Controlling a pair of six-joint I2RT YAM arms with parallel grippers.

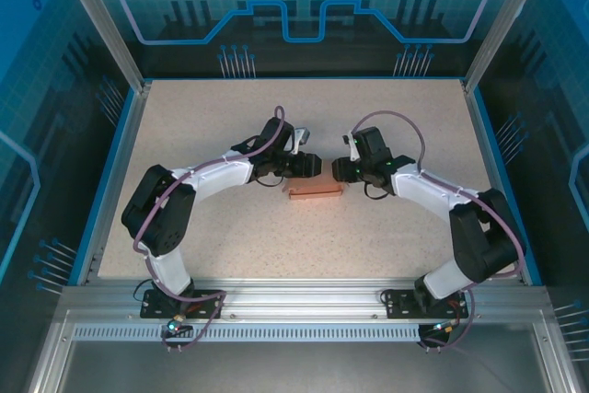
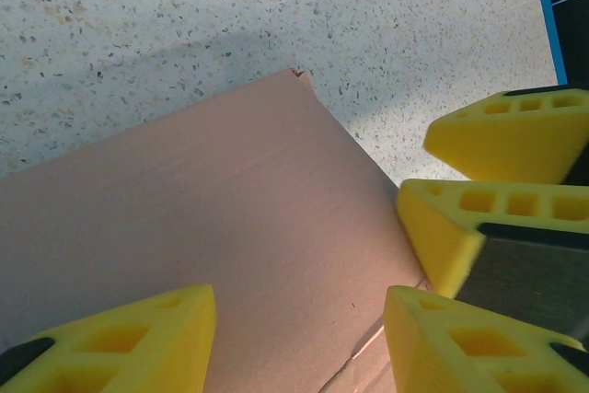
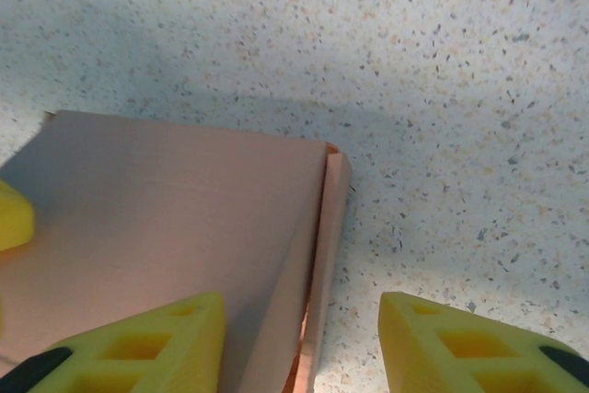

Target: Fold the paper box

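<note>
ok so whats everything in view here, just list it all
paper box: one, salmon pink, flat on the table at its middle, by both pincers
table: one, speckled beige with a blue rim, under everything
metal frame: one, silver, along the near edge under the arm bases
backdrop panels: blue, printed, around the far and side edges
left arm, right arm: two, white and black, reaching in from the near edge
left pincer: one, yellow fingers, jaws apart above the box
right pincer: one, yellow fingers, jaws apart over the box's end
</note>
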